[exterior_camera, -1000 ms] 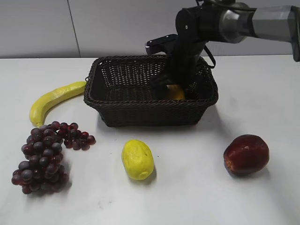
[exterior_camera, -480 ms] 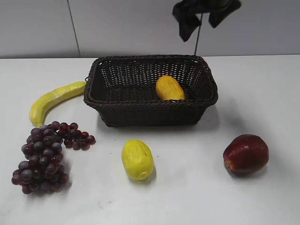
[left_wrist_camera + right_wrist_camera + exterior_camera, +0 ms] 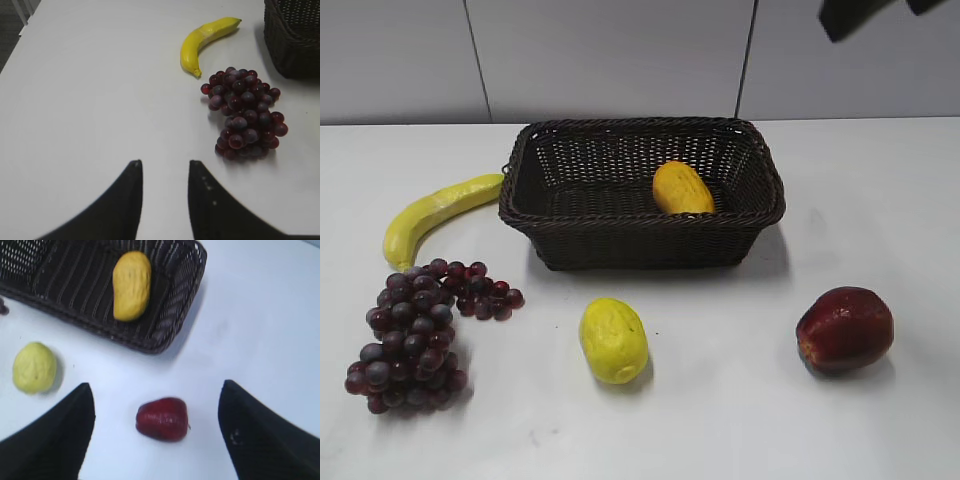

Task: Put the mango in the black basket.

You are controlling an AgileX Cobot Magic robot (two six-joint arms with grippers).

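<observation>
Resting nearest: a pale yellow fruit [image 3: 613, 340], a dark red apple [image 3: 845, 329] and a bunch of grapes [image 3: 412, 334] lie well apart on the white counter [image 3: 880, 210].
Left claw [image 3: 163, 182]: empty, fingers only slightly apart, hanging over bare counter with the grapes and a banana [image 3: 204, 40] ahead of it.
Right claw [image 3: 155, 437]: released, fingers spread wide, holding nothing, high above the apple; in the exterior view only dark tips show at the top edge.
Mango [image 3: 682, 188]: lying on the floor of the black basket [image 3: 640, 245], toward its right half, touched by no claw.
Progress: the placement looks done, judging by the fruit sitting inside with both claws clear.
Left to do: nothing beyond parking the arms, as far as these views show.
</observation>
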